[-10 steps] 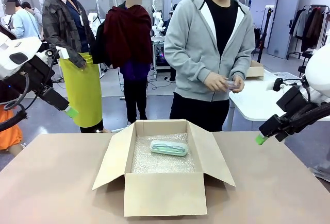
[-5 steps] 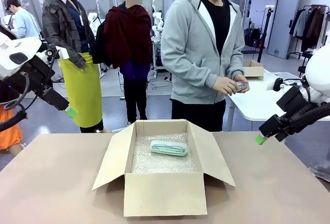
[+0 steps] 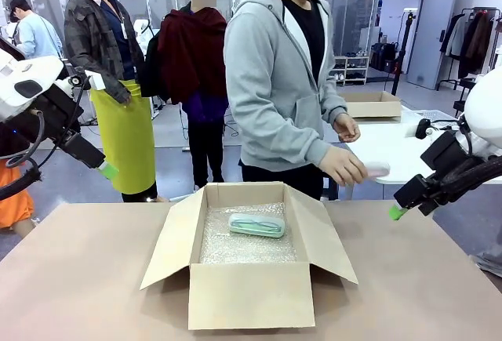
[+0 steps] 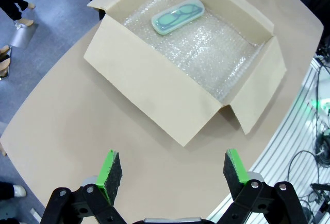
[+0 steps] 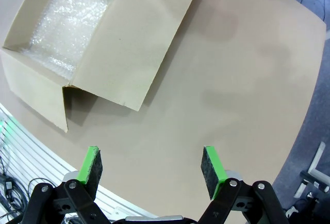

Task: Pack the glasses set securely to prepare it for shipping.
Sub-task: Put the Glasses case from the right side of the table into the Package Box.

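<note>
On the tabletop (image 3: 78, 278) stands an open cardboard box (image 3: 251, 294), lined with bubble wrap (image 3: 235, 245). My left pincer (image 4: 169, 170) and right pincer (image 5: 152, 165) are both spread wide and grasp nothing, each above the bare tabletop. The mint green case (image 3: 257, 225) lies on the wrap near the far wall. The person's hand (image 3: 343, 166) holds a pinkish case (image 3: 376, 170), which is blurred.

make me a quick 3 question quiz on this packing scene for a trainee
1. True or false: the mint case lies on bubble wrap inside the box.
2. Where is the pink case? A in the box, B in the person's hand, C under the bubble wrap.
3. Fill in: the left gripper and right gripper are both ___.
Key: 1 true; 2 B; 3 open.
</note>
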You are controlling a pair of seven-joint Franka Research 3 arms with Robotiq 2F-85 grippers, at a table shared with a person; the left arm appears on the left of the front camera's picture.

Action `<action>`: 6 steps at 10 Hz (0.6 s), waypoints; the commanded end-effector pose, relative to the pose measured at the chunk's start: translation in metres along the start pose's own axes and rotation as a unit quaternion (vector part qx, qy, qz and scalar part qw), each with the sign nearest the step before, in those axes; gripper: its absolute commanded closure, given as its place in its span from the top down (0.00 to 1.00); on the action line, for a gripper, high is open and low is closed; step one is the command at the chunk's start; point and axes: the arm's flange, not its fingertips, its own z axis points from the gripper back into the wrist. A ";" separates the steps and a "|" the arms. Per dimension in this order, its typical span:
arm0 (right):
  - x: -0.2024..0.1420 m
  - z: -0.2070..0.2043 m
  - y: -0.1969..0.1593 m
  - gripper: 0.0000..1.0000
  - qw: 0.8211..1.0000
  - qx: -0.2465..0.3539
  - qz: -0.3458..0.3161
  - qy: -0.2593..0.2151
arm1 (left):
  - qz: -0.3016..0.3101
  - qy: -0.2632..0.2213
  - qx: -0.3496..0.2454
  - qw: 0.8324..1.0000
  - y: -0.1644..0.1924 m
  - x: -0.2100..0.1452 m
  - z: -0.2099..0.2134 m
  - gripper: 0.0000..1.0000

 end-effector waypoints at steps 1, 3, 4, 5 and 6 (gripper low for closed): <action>0.001 0.000 0.000 0.97 1.000 -0.008 -0.003 -0.002 | -0.008 -0.008 -0.011 1.000 0.002 -0.001 0.002 1.00; 0.001 0.000 0.000 0.97 1.000 -0.008 -0.003 -0.002 | -0.008 -0.008 -0.011 1.000 0.002 -0.001 0.002 1.00; 0.001 0.000 0.000 0.97 1.000 -0.008 -0.003 -0.002 | -0.008 -0.008 -0.011 1.000 0.002 -0.001 0.002 1.00; 0.001 0.000 0.000 0.97 1.000 -0.008 -0.003 -0.002 | -0.008 -0.008 -0.011 1.000 0.002 -0.001 0.002 1.00; 0.001 0.000 0.000 0.97 1.000 -0.008 -0.003 -0.002 | -0.008 -0.008 -0.011 1.000 0.002 -0.001 0.002 1.00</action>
